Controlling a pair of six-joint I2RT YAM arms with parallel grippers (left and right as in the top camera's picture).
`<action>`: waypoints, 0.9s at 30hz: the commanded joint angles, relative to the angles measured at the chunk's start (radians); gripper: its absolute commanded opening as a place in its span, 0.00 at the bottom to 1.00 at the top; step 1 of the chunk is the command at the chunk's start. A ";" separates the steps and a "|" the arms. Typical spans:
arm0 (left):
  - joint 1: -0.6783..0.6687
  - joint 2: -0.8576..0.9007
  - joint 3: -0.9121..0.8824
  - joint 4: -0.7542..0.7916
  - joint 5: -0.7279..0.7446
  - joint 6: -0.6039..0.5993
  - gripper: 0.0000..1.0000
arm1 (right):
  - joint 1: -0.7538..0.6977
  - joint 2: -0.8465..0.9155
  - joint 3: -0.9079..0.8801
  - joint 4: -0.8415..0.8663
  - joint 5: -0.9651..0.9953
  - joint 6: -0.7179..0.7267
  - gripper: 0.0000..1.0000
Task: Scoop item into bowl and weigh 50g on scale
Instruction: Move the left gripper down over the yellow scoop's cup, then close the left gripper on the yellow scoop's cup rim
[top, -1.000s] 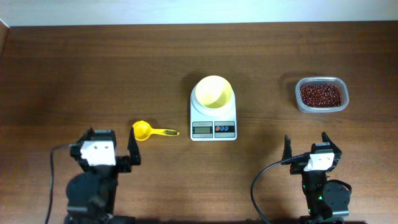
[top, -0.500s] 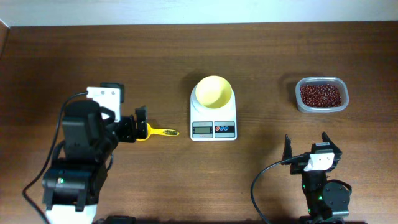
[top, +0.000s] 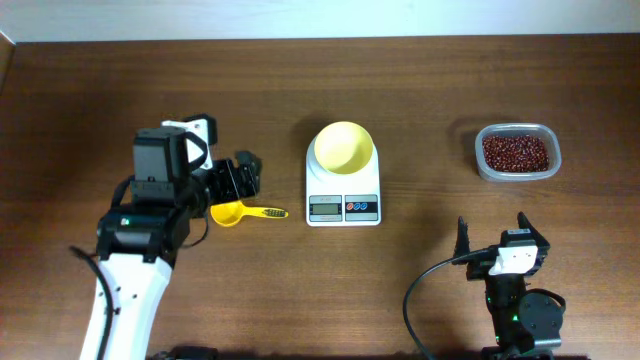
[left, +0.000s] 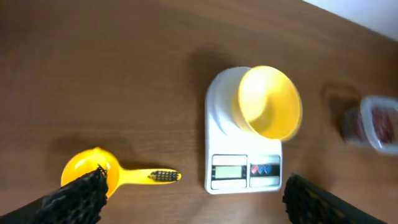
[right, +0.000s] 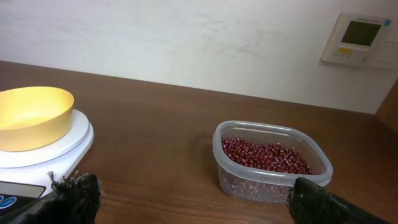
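The pale yellow bowl (top: 344, 147) stands on the white scale (top: 343, 207) at the table's middle; both show in the left wrist view, bowl (left: 268, 102) and scale (left: 242, 175). The red-brown beans (top: 516, 152) fill a clear tub (top: 484, 165) at the right, also in the right wrist view (right: 266, 155). A yellow scoop (top: 229, 212) lies left of the scale. My left gripper (top: 235, 180) is open and empty, hovering well above the scoop (left: 85, 172). My right gripper (top: 492, 232) is open and empty near the front edge, well short of the tub.
The wooden table (top: 400, 80) reaches to a pale wall behind the tub in the right wrist view. A wall panel (right: 359, 38) hangs at the upper right there.
My left arm has swung forward and to the right, from the front edge to above the yellow scoop. The right arm has not moved.
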 joint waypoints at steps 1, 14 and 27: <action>0.003 0.027 0.015 -0.053 -0.167 -0.370 0.94 | 0.008 -0.008 -0.005 -0.006 0.019 -0.006 0.99; 0.003 0.180 -0.053 -0.318 -0.396 -1.069 0.90 | 0.008 -0.008 -0.005 -0.006 0.019 -0.006 0.99; 0.003 0.489 -0.056 -0.151 -0.377 -1.068 0.72 | 0.008 -0.008 -0.005 -0.006 0.019 -0.006 0.99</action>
